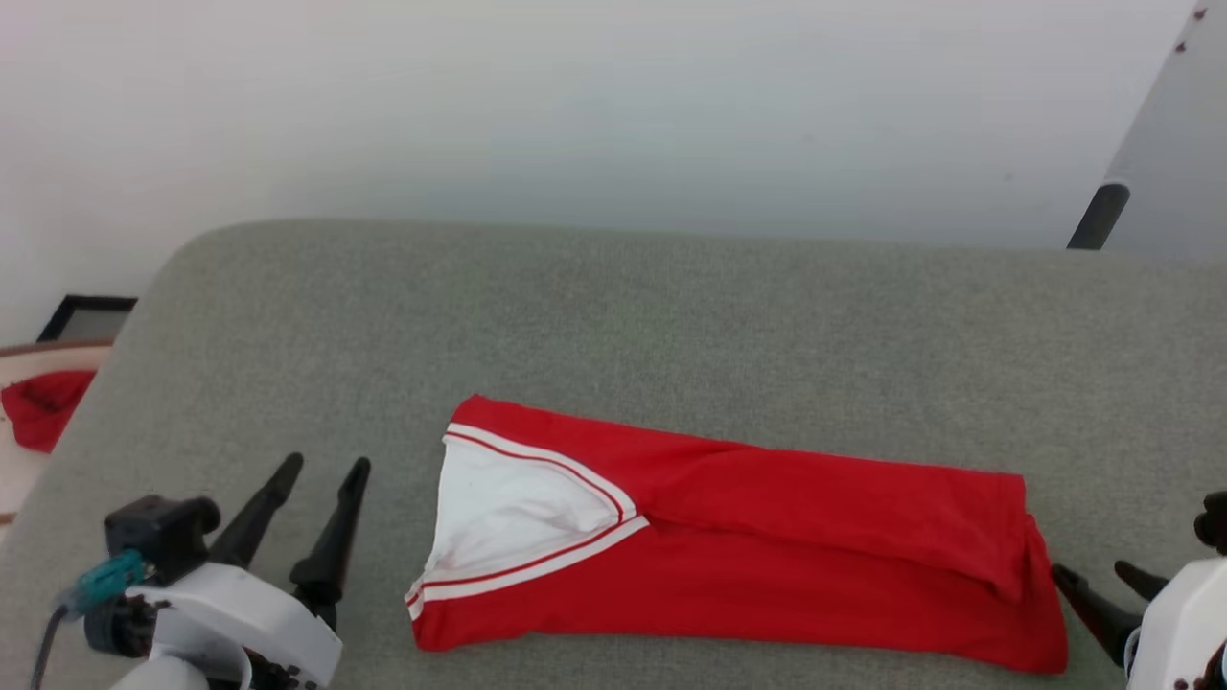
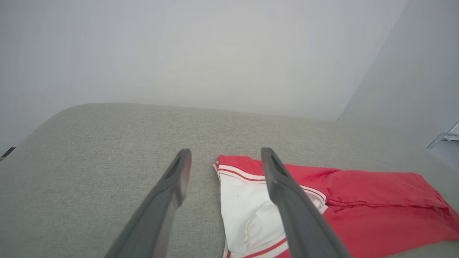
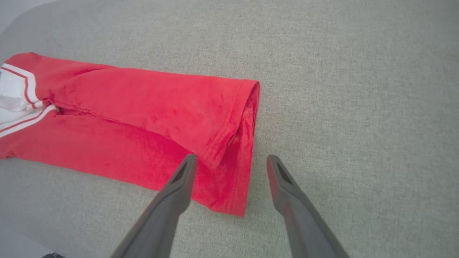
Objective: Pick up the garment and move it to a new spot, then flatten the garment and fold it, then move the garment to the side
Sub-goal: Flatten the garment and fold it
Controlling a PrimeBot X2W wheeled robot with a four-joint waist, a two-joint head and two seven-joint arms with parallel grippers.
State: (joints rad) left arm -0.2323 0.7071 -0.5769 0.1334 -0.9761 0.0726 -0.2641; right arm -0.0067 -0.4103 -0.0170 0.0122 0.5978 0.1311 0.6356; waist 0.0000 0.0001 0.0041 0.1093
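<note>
garment (image 1: 767, 546): folded into a long strip on the grey cushion (image 1: 671, 316) | left gripper (image 1: 326, 463), right gripper (image 1: 1093, 570): both wide open, empty, one at each end | handling: we judge it light, limp; pinch both short ends.

White wrist housings (image 1: 244, 613), dark tapered pincer fingers (image 1: 337, 532), teal cable plug (image 1: 105, 580).

The garment (image 1: 767, 565) lies folded into a long red band across the lower middle of the head view, flat on the grey surface, its length running left to right. A white V-neck insert with red-striped trim sits on top at its left end; a folded red flap overlaps along the upper half
</note>
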